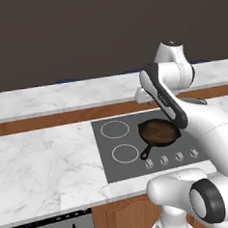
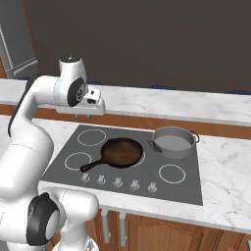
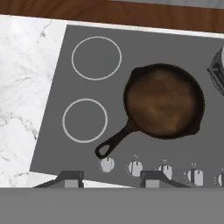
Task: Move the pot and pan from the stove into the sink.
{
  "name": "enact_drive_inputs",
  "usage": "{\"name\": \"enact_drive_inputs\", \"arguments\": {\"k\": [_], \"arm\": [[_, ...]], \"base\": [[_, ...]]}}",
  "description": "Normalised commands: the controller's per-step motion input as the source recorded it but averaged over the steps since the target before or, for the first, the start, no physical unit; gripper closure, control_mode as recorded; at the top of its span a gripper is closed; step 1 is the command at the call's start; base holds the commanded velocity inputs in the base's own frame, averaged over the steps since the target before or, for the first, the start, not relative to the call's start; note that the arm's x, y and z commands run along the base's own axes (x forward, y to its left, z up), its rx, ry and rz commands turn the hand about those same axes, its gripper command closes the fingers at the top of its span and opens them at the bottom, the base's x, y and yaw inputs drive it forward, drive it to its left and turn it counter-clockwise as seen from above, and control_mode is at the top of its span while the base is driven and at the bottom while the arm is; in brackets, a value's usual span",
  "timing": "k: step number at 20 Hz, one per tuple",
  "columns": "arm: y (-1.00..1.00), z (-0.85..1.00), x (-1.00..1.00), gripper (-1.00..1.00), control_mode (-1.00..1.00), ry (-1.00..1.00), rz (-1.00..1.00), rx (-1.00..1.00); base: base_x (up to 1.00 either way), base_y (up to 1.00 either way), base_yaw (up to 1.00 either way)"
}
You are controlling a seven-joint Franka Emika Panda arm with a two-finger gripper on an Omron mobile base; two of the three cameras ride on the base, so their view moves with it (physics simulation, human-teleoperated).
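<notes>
The pan [image 2: 121,152] is a dark brown skillet lying on the middle of the stove [image 2: 182,190], its black handle pointing toward the knobs. In the hand view the pan [image 3: 164,100] lies ahead, right of centre. The grey pot [image 2: 172,142] stands on the back right burner, close to the pan's right side; the hand view catches only the pot's edge [image 3: 218,70]. My gripper [image 2: 83,116] hangs high above the stove's front left part. Its jaws [image 3: 111,178] stand apart with nothing between them, so it is open. The sink is out of view.
A row of silver knobs [image 2: 117,182] lines the stove's front edge. White marble counter [image 1: 42,165] stretches to the left of the stove [image 1: 110,167], with a raised back ledge [image 2: 196,105] behind it. A tall grey appliance [image 2: 17,39] stands at the far left.
</notes>
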Motion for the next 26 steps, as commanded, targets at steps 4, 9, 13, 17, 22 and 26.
{"name": "enact_drive_inputs", "arguments": {"k": [4,9,13,17,22,26], "arm": [[0.00,-0.03,-0.10,-1.00,-1.00,0.01,0.00,0.04],[0.05,-0.02,-0.25,-1.00,-1.00,0.00,0.00,0.06],[0.02,-0.11,-0.32,-1.00,-1.00,0.00,-0.01,0.08],[0.01,-0.09,-0.16,-1.00,-1.00,0.00,-0.07,0.04],[0.01,-0.08,0.00,-1.00,-1.00,0.00,-0.13,0.00],[0.00,-0.10,0.00,-1.00,-1.00,0.02,-0.18,0.00]], "base": [[0.00,0.00,0.00],[0.00,0.00,0.00],[0.00,0.00,0.00],[0.00,0.00,0.00],[0.00,0.00,0.00],[0.00,0.00,0.00]]}}
